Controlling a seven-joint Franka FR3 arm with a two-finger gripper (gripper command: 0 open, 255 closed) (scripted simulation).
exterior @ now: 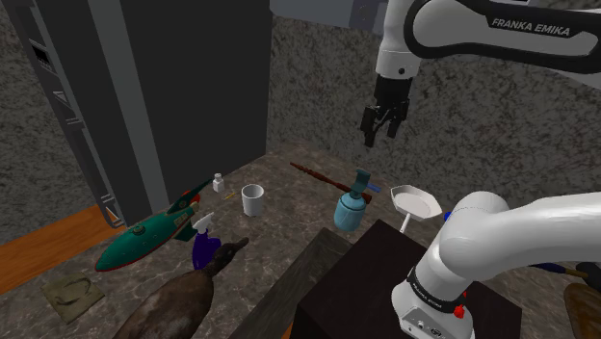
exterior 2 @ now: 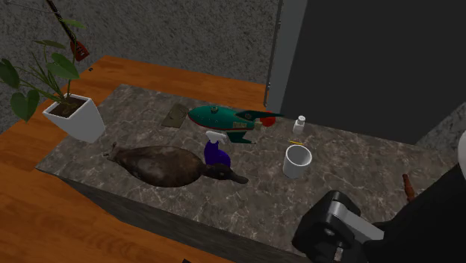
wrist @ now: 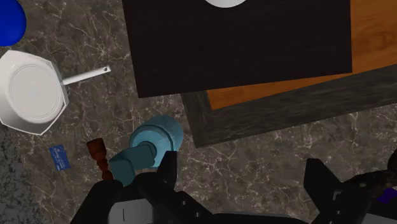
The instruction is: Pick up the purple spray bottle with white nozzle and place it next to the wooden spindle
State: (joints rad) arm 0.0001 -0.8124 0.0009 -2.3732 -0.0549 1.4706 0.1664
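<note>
The purple spray bottle (exterior: pixel 202 247) (exterior 2: pixel 215 155) with a white nozzle stands upright on the marble table, between a dark duck figure (exterior: pixel 178 299) (exterior 2: pixel 168 165) and a green and red toy rocket (exterior: pixel 144 239) (exterior 2: pixel 224 119). The thin reddish-brown wooden spindle (exterior: pixel 323 176) lies farther back on the table; one end of the spindle (wrist: pixel 98 153) lies beside a teal spray bottle (exterior: pixel 352 205) (wrist: pixel 153 143). My gripper (exterior: pixel 385 125) (wrist: pixel 245 181) hangs high over the teal bottle's side of the table, open, with nothing between its fingers, far from the purple bottle.
A white cup (exterior: pixel 252 199) (exterior 2: pixel 297 161) and a small white bottle (exterior: pixel 219 183) (exterior 2: pixel 300 125) stand between rocket and spindle. A white pan (exterior: pixel 416 204) (wrist: pixel 32 92) lies by the dark stand (exterior: pixel 405 289). A potted plant (exterior 2: pixel 75 116) sits at the table's far corner.
</note>
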